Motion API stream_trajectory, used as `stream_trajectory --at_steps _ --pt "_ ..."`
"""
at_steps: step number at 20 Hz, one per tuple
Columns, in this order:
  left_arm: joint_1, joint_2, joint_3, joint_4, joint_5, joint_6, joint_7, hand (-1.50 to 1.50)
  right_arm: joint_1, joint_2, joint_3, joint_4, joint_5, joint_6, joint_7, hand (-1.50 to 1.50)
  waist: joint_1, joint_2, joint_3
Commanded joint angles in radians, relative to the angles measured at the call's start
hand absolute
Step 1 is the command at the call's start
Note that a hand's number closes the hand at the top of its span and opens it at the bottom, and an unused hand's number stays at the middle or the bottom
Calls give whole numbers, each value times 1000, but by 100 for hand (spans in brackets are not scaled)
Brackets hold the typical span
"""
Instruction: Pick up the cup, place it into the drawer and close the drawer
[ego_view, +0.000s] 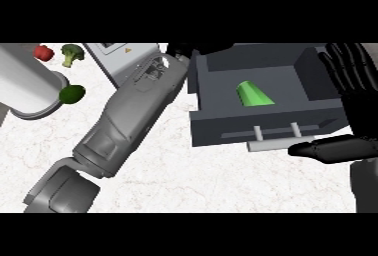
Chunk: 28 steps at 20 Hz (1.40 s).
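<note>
nearest to me, my left forearm (122, 127) is coming in from the lower left and running diagonally up across the pale marbled counter (192, 175) toward the back left corner of the drawer. its grey casing is filling the middle of the view. my left hand (193, 48) is lying at the far end of it, up at the top edge over the drawer's back left corner; only a dark sliver of it is showing, so i cannot tell whether its fingers are spread or curled.

on the other side, my right hand (347, 100) is standing at the right edge, against the drawer's right side. its fingers (345, 60) are reaching straight upward, spread apart and holding nothing, while the thumb (328, 149) is sticking out leftward, just beside the right end of the handle (277, 143), a pale bar on 2 short posts at the drawer's front face.

the dark grey drawer (221, 115) is sitting pulled open, its inside showing from above. the cup (253, 94), bright green, is lying on its side inside, near the middle of the floor, wider end toward the front.

further left, a large pale cylinder-shaped appliance (29, 87) is standing at the left edge, with a dark green round fruit (71, 93) touching its right side. behind them, a broccoli floret (71, 54) and a red pepper (44, 52) are sitting near each other. a light grey appliance panel (118, 57) is showing along the top, partly behind my left forearm.
</note>
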Motion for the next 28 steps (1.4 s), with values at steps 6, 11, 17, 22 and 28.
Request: stream_trajectory --at_steps 6,11,17,22,28 --pt "-1 0 -164 112 47 -76 60 150 -104 -2 20 24 -29 19 20 -150 -90 21 1" --pt "34 0 -192 96 97 -82 24 -150 -94 13 60 43 -3 35 -12 -150 -103 27 0" --pt "59 0 -143 42 221 -77 -63 -150 -101 34 120 58 -149 178 -8 150 -125 33 0" --pt "71 0 -109 -20 319 -107 -184 -150 -97 23 237 59 -218 314 50 150 -92 22 -2" --pt "41 0 -86 28 359 -42 -224 -150 -49 -163 314 22 -99 456 144 150 -44 5 -2"
